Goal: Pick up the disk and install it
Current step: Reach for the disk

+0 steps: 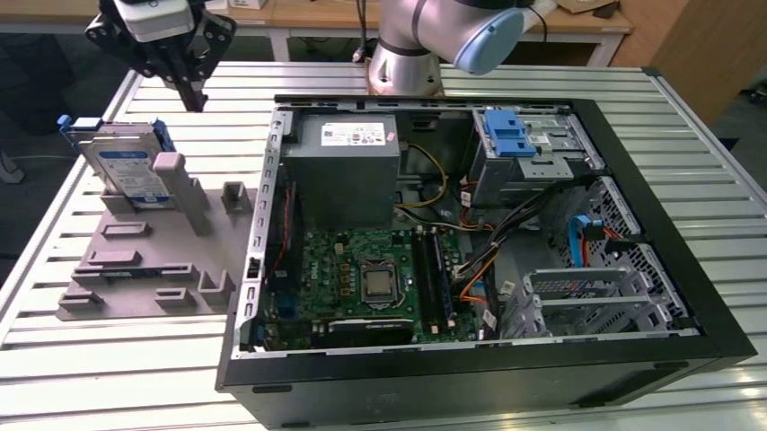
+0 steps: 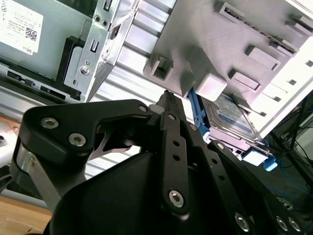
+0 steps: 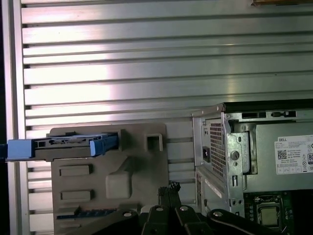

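Observation:
The disk, a silver drive with a white-and-blue label in a blue carrier, stands on edge in a slot of the grey holder block at the exterior view's left. My gripper hangs above the table behind the block, off to the disk's side and apart from it, shut with nothing between its fingers. In the first wrist view the disk shows edge-on on the block, with the gripper beside the block. The second wrist view has the disk beyond the gripper.
An open black computer case lies at the exterior view's right, with a grey power supply box, a motherboard and a silver bay with a blue latch. The arm's base stands behind it on the slatted metal table.

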